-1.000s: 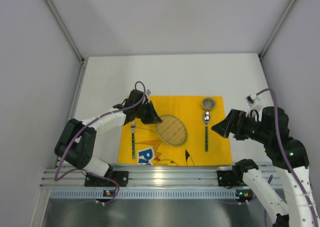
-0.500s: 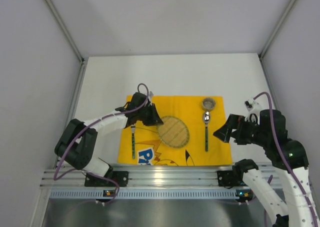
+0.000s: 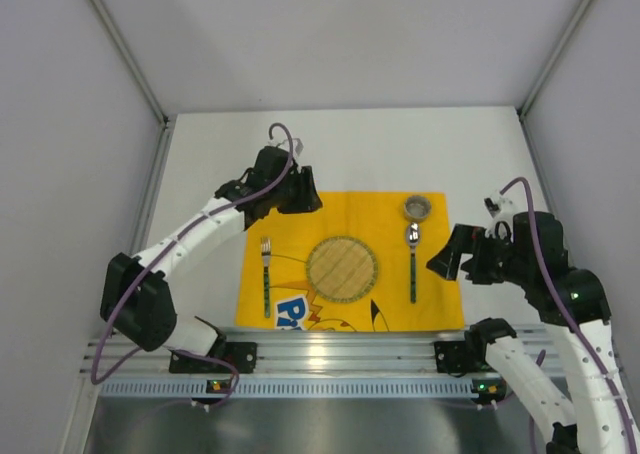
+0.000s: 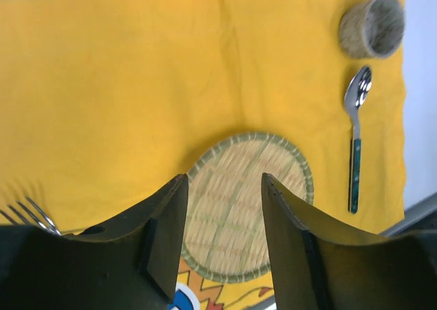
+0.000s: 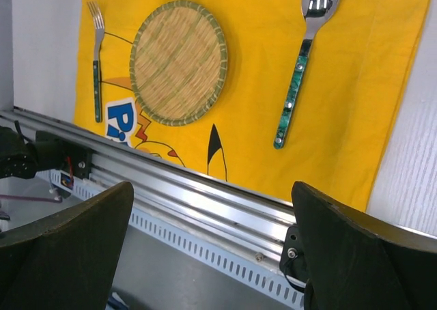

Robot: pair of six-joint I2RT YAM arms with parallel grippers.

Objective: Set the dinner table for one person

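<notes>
I see left gripper (image 3: 300, 198) hovering over far edge of yellow mat (image 3: 385, 214), jaws apart, empty. Right gripper (image 3: 446, 259) beside mat's right edge, spread wide, empty. White counter (image 3: 350, 144) carries mat with woven plate (image 3: 342, 269), fork (image 3: 266, 274), spoon (image 3: 412, 264), cup (image 3: 417, 207).

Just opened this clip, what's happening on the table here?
A place setting looks laid out on the yellow mat: woven plate in the middle, fork on its left, spoon on its right, small cup beyond the spoon. The left gripper hovers open over the mat's far edge; the right gripper hangs open by its right edge. Neither holds anything.
</notes>
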